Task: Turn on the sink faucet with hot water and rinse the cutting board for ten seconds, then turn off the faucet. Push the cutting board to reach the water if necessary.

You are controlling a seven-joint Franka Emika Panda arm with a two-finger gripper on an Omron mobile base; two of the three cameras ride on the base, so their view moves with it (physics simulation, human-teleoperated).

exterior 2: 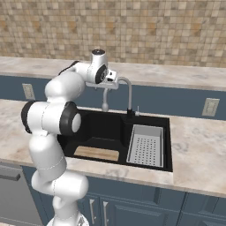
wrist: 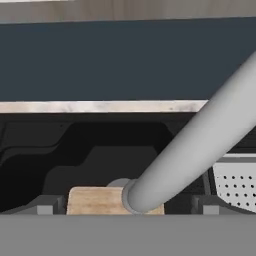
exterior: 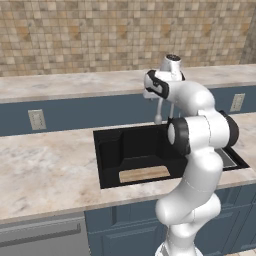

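**Gripper hangs by the faucet, board waits below**

The gripper sits high above the sink, right at the top of the faucet, seen from the right base camera. Its jaws stand wide apart and clamp on nothing. In the hand view the two fingertips rise far apart at the bottom edge, and the faucet's grey spout runs from the 2 o'clock corner down to its round mouth between them, close to the camera.

The board lies flat on the floor of the black basin, against the near wall, well below the gripper. In the right base view it sits at about 6 o'clock from the gripper; in the left base view it shows at the basin's front edge, partly behind the arm. In the hand view the board lies low between the fingertips, just left of the spout's mouth.

The grey perforated tray fills the right side of the sink, beside the board. A marbled counter surrounds the basin.
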